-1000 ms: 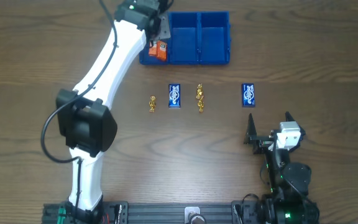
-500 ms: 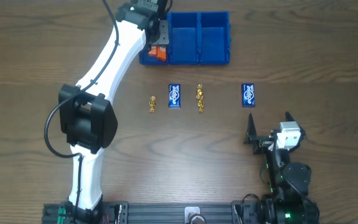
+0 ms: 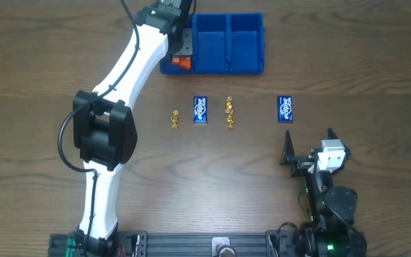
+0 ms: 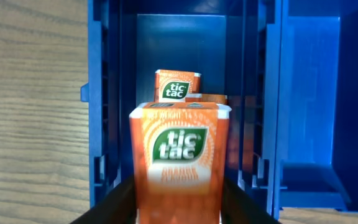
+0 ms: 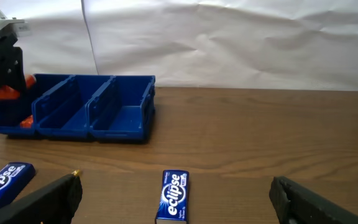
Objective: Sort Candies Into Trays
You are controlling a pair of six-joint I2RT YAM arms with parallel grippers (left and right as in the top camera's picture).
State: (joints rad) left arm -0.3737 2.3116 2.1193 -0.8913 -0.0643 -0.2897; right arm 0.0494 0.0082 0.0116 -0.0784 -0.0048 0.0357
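Left gripper (image 4: 180, 210) clamps an upright orange box (image 4: 180, 149) above the end compartment of the blue tray (image 4: 104, 93) (others inside). On the right gripper (image 5: 174, 198) the jaws gape wide.

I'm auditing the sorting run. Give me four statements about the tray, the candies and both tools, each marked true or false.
1. The left tool holds an orange box over the left-end compartment of the blue tray. True.
2. A blue pack lies in the middle compartment. False: both blue packs lie on the table.
3. The right tool is shut on a gold candy. False: it is open and holds nothing.
4. Another orange box lies in the left-end compartment. True.
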